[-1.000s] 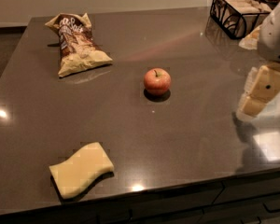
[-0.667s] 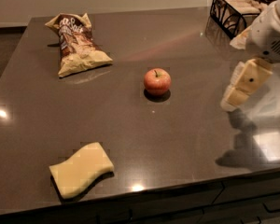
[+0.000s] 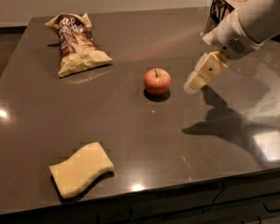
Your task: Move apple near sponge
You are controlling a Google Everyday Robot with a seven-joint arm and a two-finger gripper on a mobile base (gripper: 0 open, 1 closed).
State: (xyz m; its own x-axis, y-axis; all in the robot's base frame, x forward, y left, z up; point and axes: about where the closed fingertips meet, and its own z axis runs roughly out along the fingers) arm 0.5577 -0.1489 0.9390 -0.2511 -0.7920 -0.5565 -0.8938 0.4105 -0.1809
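Dark countertop point(image 3: 130, 139); arm point(image 3: 256, 22) aslant, tool point(image 3: 194, 82) low just beside apple point(image 3: 157, 80).

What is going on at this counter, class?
A robot arm is reaching in from the right side of the picture, and its gripper hovers just beside the apple without touching it. The apple sits mid-counter. The sponge lies far from it, near the front left edge. A chip bag lies at the back left and a wire basket stands at the back right.
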